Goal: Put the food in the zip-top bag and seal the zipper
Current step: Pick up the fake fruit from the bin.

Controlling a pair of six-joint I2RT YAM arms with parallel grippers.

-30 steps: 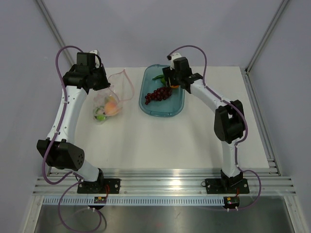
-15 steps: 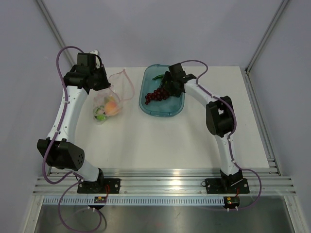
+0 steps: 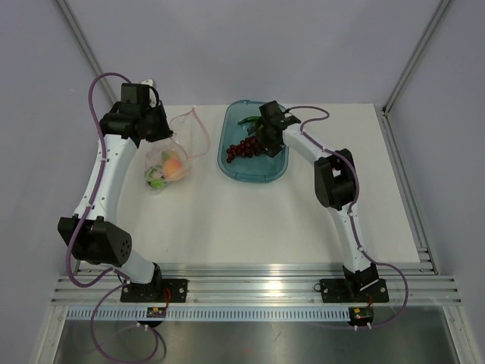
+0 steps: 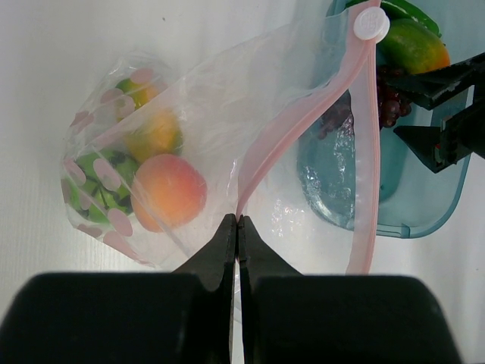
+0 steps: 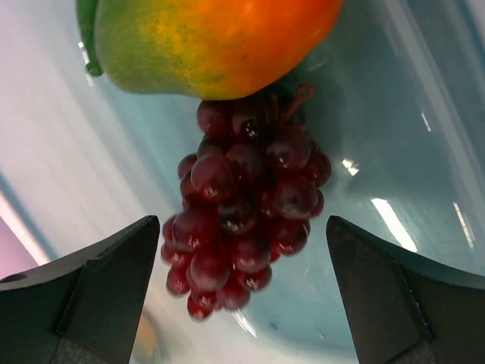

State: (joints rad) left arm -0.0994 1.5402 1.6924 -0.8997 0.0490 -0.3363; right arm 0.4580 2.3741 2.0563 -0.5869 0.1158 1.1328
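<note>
Left gripper [image 4: 237,224] is clenched on the zip-top bag [image 4: 220,98] right at its mouth, pinching the pink zipper [image 4: 292,125] edge. I'd say that is to hold the opening up and slack for loading. Through the clear plastic I count three fruits sunk toward the closed end: one peach-pink fruit [image 4: 168,191], one bagged mango [image 4: 155,133] and one green round fruit [image 4: 102,189]. Just right of the bag sits the teal tray [image 3: 261,173], holding three pieces: one long green pepper, one grape bunch [image 5: 242,205] and one second mango [image 5: 220,42] touching its top. Right gripper [image 5: 242,262] hangs over the grapes, jaws spread wide either side, holding nothing, and seemingly lined up to take the bunch.
</note>
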